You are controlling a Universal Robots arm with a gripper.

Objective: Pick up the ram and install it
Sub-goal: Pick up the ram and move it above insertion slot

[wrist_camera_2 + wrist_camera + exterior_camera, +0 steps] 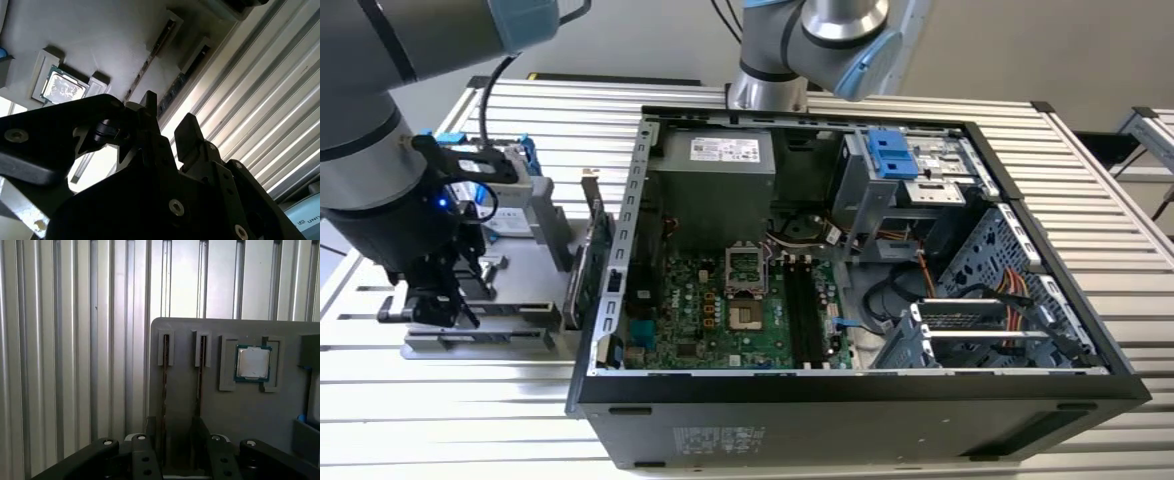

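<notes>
**Gripper hanging open over the parts tray**

The arm's gripper (434, 310) is hanging over the grey tray (507, 338), which is sitting on the slatted metal table (454, 400). The tray is lying to the exterior view's left of the open computer case (854, 400). The fingers (152, 437) are standing apart with nothing clamped between them. In the first wrist view, bare tray (240, 415) is showing through the gap at the gripper (176, 424).

The ram (164, 385) is standing on edge in a narrow slot of the tray. A second stick (201, 380) is standing in the slot just beside it. The fingertips are sitting close to the ends of these two slots, but whether they are touching either stick cannot be told. In the second wrist view, the gripper (169, 107) is pointing toward the same two slots.

A square silver chip (253, 363) is lying in its own pocket of the tray, near the second stick. Inside the case, the motherboard (707, 310) is lying flat, and its long black slots (798, 300) are running beside the processor socket.
</notes>
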